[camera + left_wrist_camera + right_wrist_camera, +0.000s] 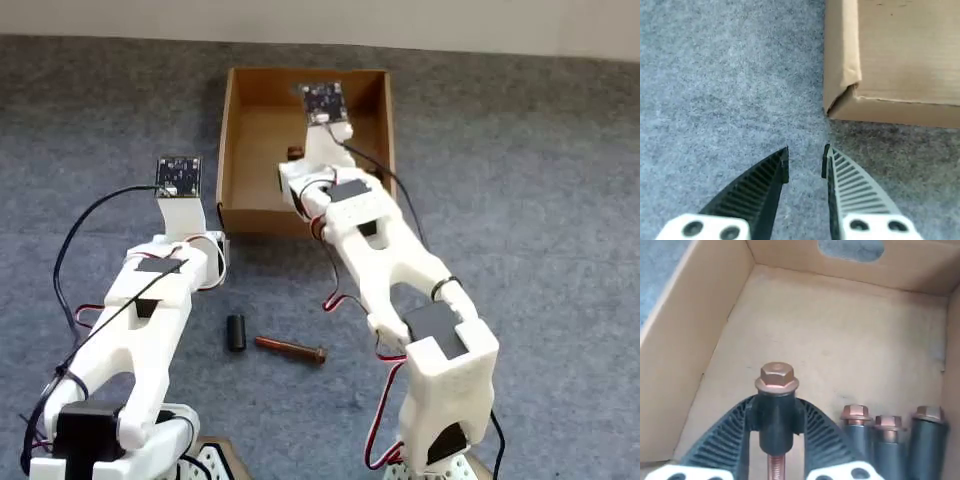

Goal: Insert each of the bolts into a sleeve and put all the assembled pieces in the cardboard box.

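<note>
The right gripper [776,412] is clenched on an assembled bolt and sleeve [776,400], axis crosswise to the gripper, head up, inside the cardboard box [232,150] beside three finished pieces [888,435]. The left gripper [805,161], released and empty, hangs by the box's corner. In the high view the loose sleeve [236,332] and bolt [290,348] lie at its 5 o'clock.

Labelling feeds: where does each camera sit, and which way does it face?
High view: fixed overhead, looking down on left arm, right arm, box, bolt and sleeve.
Left wrist view: wrist-mounted, facing carpet and a box corner past the open left gripper.
Right wrist view: wrist-mounted, facing into the box past the right gripper clamping a sleeved bolt.
Shared: box.
</note>
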Controlling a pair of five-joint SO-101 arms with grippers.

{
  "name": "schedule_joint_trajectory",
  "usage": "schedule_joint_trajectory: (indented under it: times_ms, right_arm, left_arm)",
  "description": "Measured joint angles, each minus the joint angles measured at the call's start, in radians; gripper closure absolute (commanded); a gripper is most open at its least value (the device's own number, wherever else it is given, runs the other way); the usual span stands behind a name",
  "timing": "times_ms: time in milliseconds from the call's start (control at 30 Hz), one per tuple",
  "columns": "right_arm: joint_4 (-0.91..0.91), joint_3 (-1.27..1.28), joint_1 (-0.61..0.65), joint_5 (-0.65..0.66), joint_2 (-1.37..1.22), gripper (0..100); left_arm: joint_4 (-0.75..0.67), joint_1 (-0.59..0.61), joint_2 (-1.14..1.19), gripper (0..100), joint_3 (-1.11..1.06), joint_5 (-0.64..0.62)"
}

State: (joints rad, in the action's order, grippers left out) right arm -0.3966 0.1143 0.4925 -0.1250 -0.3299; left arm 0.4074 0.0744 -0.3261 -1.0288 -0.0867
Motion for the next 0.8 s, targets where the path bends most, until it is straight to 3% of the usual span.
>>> schedule_joint_trajectory:
  times_ms: [800]
  right_arm:
    - [-0.061, -0.110, -0.040, 0.000, -0.190, 99.2]
  left_arm:
    - [0.000, 0.000, 0.000, 87, 0.000, 0.000]
